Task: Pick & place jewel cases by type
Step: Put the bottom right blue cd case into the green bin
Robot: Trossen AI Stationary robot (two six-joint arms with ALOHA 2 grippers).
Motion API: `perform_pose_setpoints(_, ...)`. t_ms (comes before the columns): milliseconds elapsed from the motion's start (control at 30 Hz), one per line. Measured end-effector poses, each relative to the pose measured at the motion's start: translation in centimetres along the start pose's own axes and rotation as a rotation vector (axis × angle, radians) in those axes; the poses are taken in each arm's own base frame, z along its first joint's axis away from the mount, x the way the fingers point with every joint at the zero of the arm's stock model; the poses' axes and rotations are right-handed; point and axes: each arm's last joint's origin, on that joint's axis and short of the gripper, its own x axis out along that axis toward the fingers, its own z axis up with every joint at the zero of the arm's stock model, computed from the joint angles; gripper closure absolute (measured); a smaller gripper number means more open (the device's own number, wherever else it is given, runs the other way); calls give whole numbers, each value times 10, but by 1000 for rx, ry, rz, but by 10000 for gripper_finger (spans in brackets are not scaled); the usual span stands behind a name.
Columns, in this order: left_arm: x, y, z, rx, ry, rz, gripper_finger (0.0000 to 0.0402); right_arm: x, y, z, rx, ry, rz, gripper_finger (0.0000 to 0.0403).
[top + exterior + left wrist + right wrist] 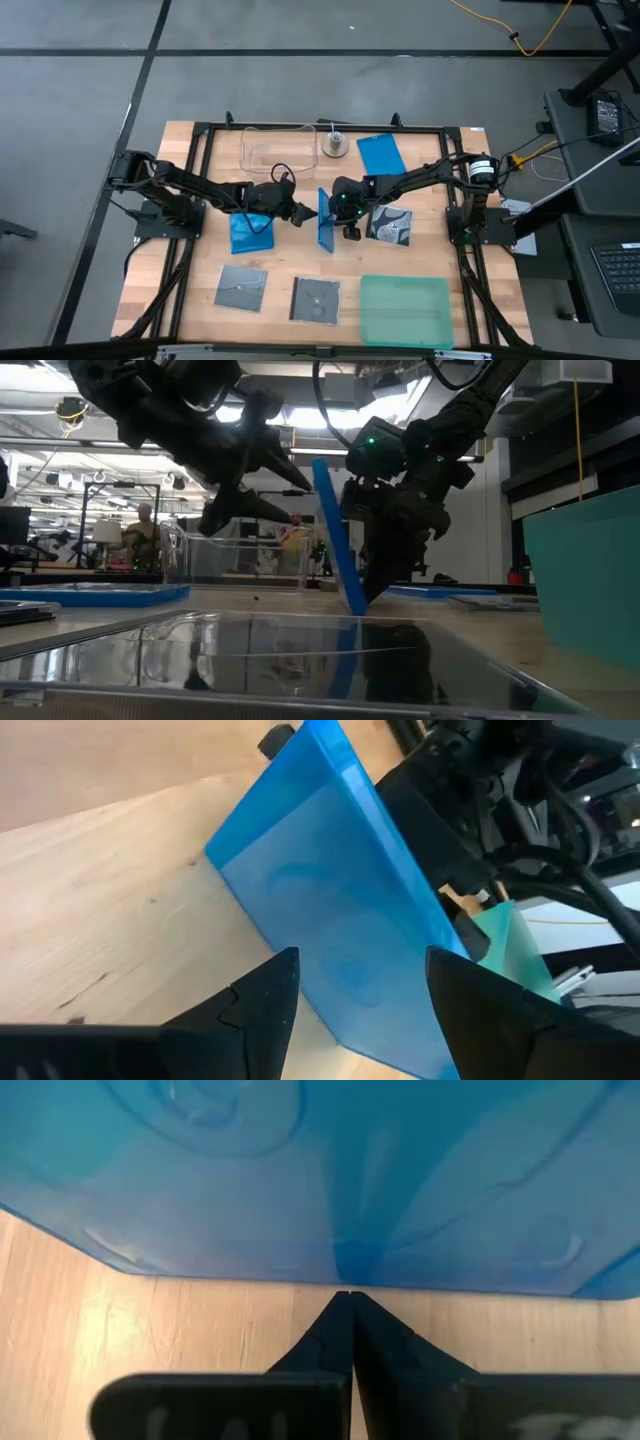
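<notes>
Two robot arms meet at a blue case point(326, 220) standing on edge in the middle of the wooden table point(190, 290).

The right gripper point(340, 213) sits against the tilted case with its fingers closed together; whether they pinch its edge is hard to tell. The left gripper point(303, 213) faces the case with its fingers partly open. A second blue case point(251, 231) lies under the left arm, a third point(381, 155) near the clear tub point(278, 146). Grey square cases point(241, 288) lie toward the near edge, beside the green tray point(405, 311).
</notes>
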Motion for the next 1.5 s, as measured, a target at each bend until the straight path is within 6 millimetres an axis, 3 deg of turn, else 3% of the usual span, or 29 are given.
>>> perform_pose_setpoints(633, 0, -4, 2, -22, -20, -45, 185, 0, 0, 0, -25, -3, 5, 397)
perform_pose_setpoints(900, 0, 13, 5, -33, 45, 68, 187, 0, 1, 0, -22, -3, 7, 397)
perform_pose_setpoints(1500, 3, 24, -1, -73, 225, 85, 297, -2, -4, 0, -9, -2, 5, 397)
